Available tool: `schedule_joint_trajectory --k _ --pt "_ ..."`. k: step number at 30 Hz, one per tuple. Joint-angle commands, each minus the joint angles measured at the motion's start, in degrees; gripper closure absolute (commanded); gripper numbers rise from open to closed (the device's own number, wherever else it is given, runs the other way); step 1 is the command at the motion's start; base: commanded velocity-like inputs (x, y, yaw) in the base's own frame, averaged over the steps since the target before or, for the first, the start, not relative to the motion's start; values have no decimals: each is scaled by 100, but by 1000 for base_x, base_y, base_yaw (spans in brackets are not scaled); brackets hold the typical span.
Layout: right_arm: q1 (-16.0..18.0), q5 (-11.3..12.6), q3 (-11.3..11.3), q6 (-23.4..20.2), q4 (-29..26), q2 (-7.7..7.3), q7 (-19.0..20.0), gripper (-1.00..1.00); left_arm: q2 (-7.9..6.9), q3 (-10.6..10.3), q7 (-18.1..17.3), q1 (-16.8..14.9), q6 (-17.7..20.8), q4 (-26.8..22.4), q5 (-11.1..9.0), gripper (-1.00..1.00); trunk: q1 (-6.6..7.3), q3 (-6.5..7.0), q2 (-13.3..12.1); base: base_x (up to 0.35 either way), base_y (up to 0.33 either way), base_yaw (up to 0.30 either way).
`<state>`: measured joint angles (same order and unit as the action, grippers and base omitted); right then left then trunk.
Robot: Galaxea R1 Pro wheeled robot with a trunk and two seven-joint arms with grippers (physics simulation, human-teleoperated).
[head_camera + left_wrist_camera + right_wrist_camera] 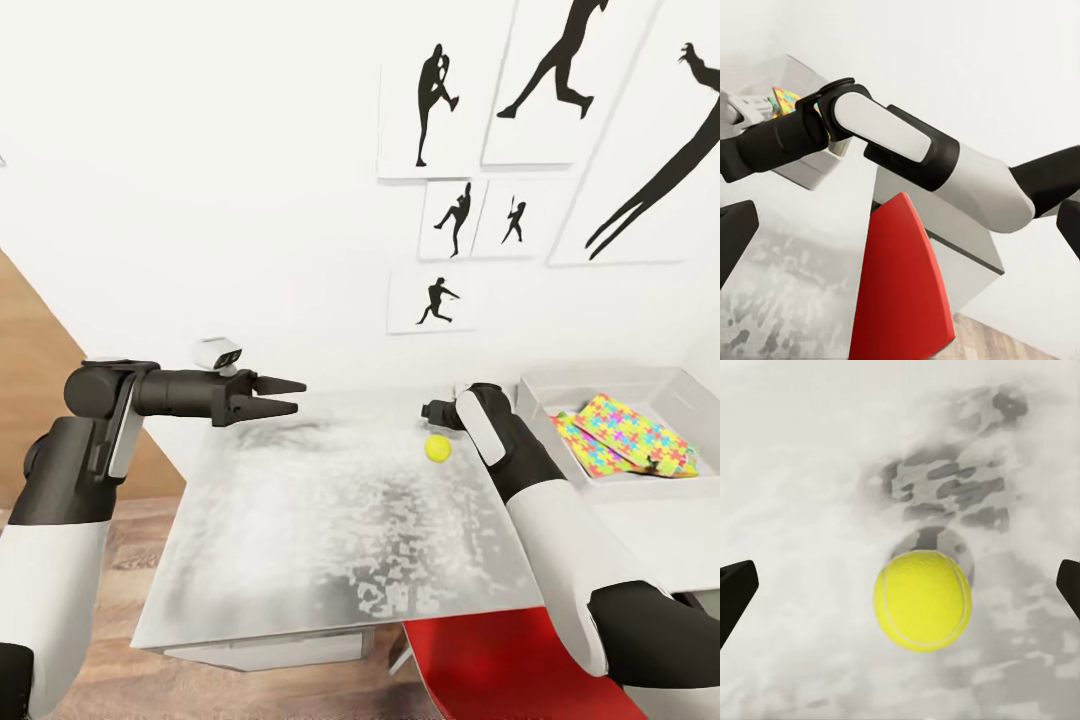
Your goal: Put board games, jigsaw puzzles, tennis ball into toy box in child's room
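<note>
**Ball on the tabletop, right gripper just above it**

On the left, the left gripper (285,396) hangs over the far left part of the tabletop (300,540). It points sideways toward the middle. Its two dark fingers are spread wide and hold nothing. It is well apart from the ball.

The tabletop is light grey with speckled patches. The wood floor (40,350) shows past its left edge.

Near the middle, toward the back of the tabletop, lies the small yellow-green tennis ball (437,448). It sits on the bare top by itself. The right arm reaches in from the right, and its wrist is just beside the ball in the head view. In the right wrist view the ball (922,600) is close below the camera, between the two dark fingertips (735,592) at the picture's sides. The fingers are spread wide and do not touch the ball, so the right gripper is loose and holds nothing.

Farther right sits the grey toy box (600,385). The two jigsaw puzzles (625,435), bright pink, yellow, green and blue, lie inside it, one partly over the other. The ball is outside the box, near its left side.

Below the tabletop's near edge there is a red chair (500,665). Black baseball prints (440,95) hang on the white wall behind
</note>
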<state>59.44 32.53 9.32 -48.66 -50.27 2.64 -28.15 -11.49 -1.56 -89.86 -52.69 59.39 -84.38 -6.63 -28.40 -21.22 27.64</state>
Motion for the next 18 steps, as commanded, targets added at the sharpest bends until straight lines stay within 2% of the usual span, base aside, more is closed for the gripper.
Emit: schedule_joint_trajectory --k 1,18 --pt "6 57 10 0 0 2 -59 -100 -6 -7 -14 -5 61 0 10 -100 -2 -19 10 0 0 0" --pt "6 52 9 13 8 -60 -59 -100 -3 14 -14 -5 61 0 48 -100 -2 -179 10 0 0 0"
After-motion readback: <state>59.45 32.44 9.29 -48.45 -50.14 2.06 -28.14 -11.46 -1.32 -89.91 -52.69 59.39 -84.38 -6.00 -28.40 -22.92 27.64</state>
